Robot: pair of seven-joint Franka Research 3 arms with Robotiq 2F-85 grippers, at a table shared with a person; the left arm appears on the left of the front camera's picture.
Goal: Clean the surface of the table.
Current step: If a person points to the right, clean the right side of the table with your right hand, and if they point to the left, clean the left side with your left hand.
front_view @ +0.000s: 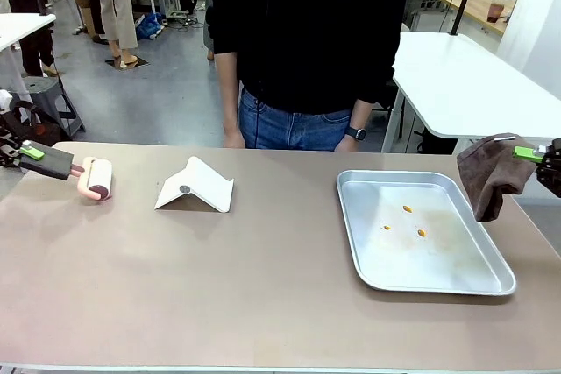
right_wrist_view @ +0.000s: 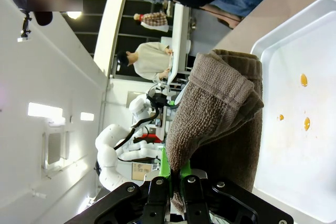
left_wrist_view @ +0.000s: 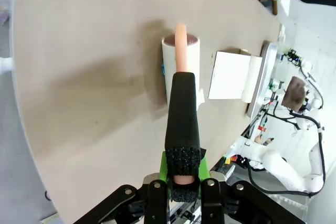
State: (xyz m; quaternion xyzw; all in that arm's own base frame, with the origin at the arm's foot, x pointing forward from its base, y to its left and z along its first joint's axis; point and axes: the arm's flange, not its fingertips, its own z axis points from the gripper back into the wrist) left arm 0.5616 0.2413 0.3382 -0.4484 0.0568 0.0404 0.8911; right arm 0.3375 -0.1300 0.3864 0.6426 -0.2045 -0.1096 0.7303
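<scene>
The tan-brown table (front_view: pixel 219 286) spans the front view. At its far left my left gripper (front_view: pixel 33 153) is shut on the black foam handle (left_wrist_view: pixel 182 114) of a lint roller (front_view: pixel 98 178), whose pale roll with a pink frame rests on the tabletop. The left wrist view looks down the handle to the roller (left_wrist_view: pixel 181 66), with my left gripper (left_wrist_view: pixel 182 174) clamped on the handle's near end. At the far right my right gripper (front_view: pixel 530 155) is shut on a brown towel (front_view: pixel 493 177), which hangs above the tray's right edge. The towel (right_wrist_view: pixel 215 108) drapes over my right gripper (right_wrist_view: pixel 173 174).
A silver metal tray (front_view: pixel 351 225) sits right of centre with three small orange crumbs (front_view: pixel 408 209) in it. A folded white sheet (front_view: pixel 195 188) stands tent-like left of centre. A person stands at the far edge, hands down. A white-topped table (front_view: pixel 465 85) is behind on the right.
</scene>
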